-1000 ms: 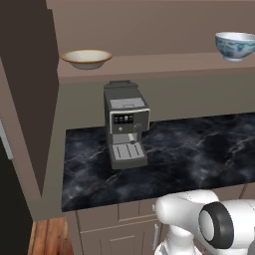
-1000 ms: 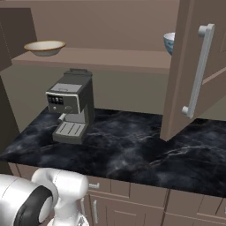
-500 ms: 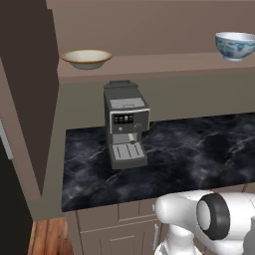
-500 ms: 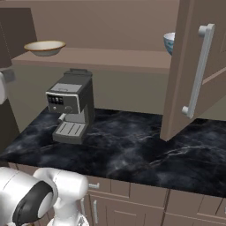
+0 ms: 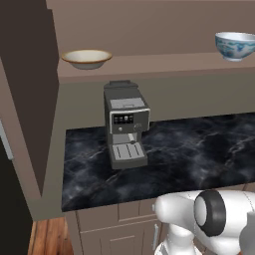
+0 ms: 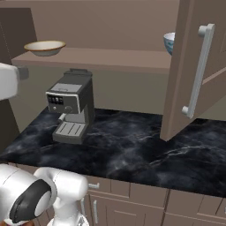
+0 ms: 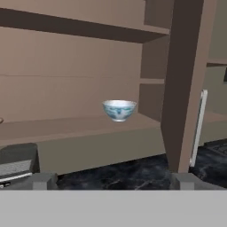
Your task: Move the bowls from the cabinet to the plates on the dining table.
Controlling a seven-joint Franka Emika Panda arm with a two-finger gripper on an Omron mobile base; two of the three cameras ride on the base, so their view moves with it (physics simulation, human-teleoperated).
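The cabinet shelf (image 5: pixel 159 67) carries both bowls. The shallow cream bowl (image 5: pixel 86 58) (image 6: pixel 44 47) sits at its left end. The white bowl with the blue pattern (image 5: pixel 235 46) (image 7: pixel 119 109) sits toward the right, and in the right base view that blue bowl (image 6: pixel 169 43) is half hidden behind the open cabinet door (image 6: pixel 198 66). My gripper (image 7: pixel 114 182) is open and empty, well short of the blue bowl, which lies straight ahead in the hand view. A white part of my hand (image 6: pixel 8 81) shows at the left edge. The plates and the dining table are out of view.
A grey coffee machine (image 5: pixel 126 124) (image 6: pixel 70 106) stands on the black marble counter (image 5: pixel 199 149) under the shelf. The open door with its long silver handle (image 7: pixel 198 128) juts out just right of the blue bowl. A dark cabinet side (image 5: pixel 25 99) bounds the left.
The white hand has come further into the right base view from the left edge. The arm's joint near the base has turned. Both bowls stay where they were.
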